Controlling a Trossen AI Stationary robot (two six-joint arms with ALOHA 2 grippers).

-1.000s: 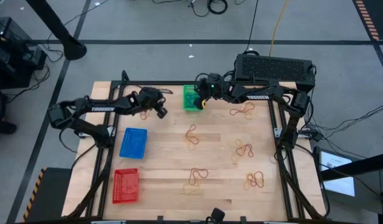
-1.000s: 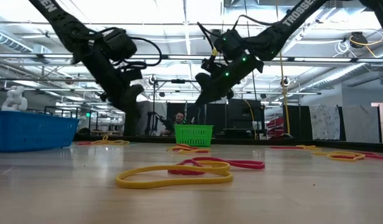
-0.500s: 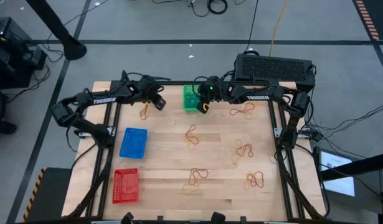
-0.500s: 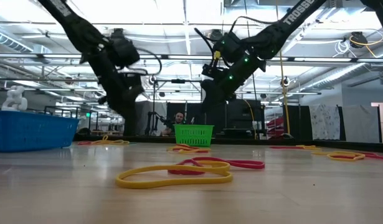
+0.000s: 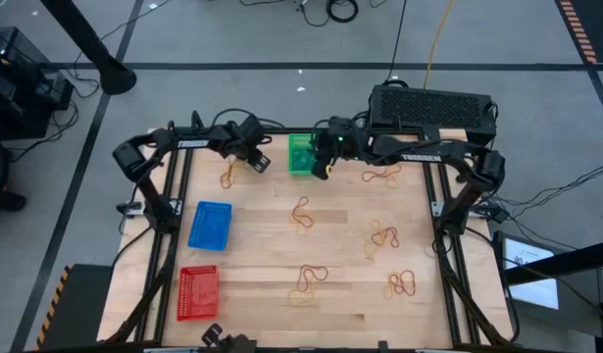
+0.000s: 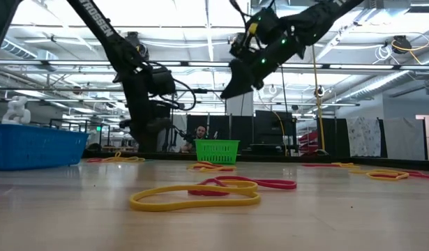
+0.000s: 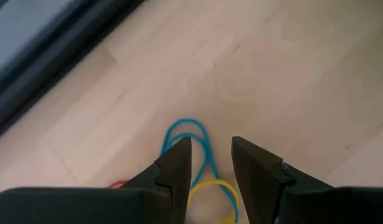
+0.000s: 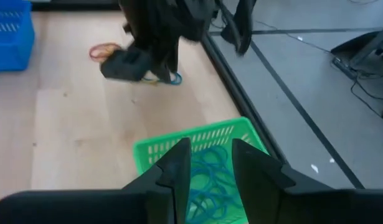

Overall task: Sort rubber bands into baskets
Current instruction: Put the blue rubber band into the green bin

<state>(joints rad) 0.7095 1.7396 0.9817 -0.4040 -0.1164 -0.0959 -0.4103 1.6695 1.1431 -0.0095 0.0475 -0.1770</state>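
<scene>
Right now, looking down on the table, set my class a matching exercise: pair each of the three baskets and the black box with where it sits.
Things:
1. green basket
2. blue basket
3. red basket
4. black box

Places:
A. near left corner
B. beyond the far edge, right side
C. far edge, middle
D. left side, halfway down

Pairs: 1-C, 2-D, 3-A, 4-B

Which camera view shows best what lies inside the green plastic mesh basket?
The right wrist view: the green plastic mesh basket holds blue-green rubber bands. The high view shows it small; the low view shows its wall only.
</scene>
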